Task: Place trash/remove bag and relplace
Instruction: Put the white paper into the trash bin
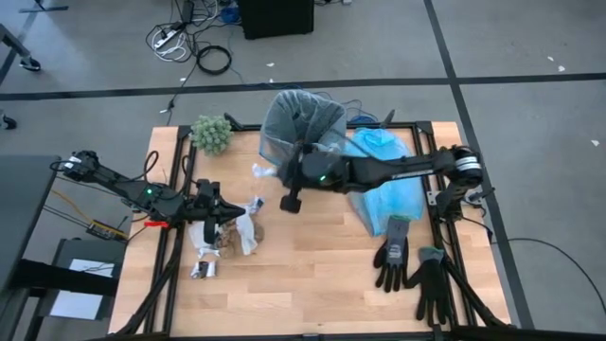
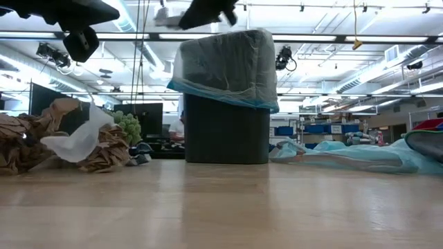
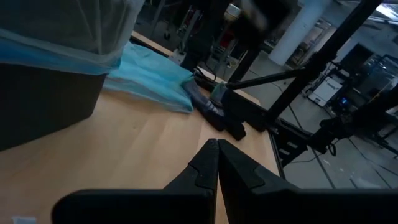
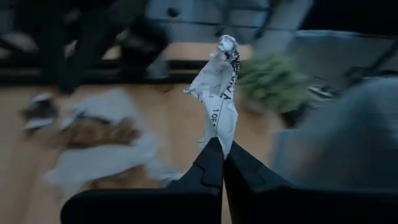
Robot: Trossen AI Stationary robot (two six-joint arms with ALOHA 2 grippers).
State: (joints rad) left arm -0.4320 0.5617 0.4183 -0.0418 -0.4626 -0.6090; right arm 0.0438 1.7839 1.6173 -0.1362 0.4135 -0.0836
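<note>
Outstretched, right end effector [image 4: 216,144] pinches trash [image 4: 219,87].

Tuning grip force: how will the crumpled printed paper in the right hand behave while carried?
Probably very light and floppy: the crumpled paper stands thin and creased above the shut right hand. It likely crushes rather than breaks. Pinched only by one edge, it could slip.

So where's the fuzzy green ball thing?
The green fuzzy clump sits at the table's far left corner in the high view, just left of the black bin with its grey bag.
</note>
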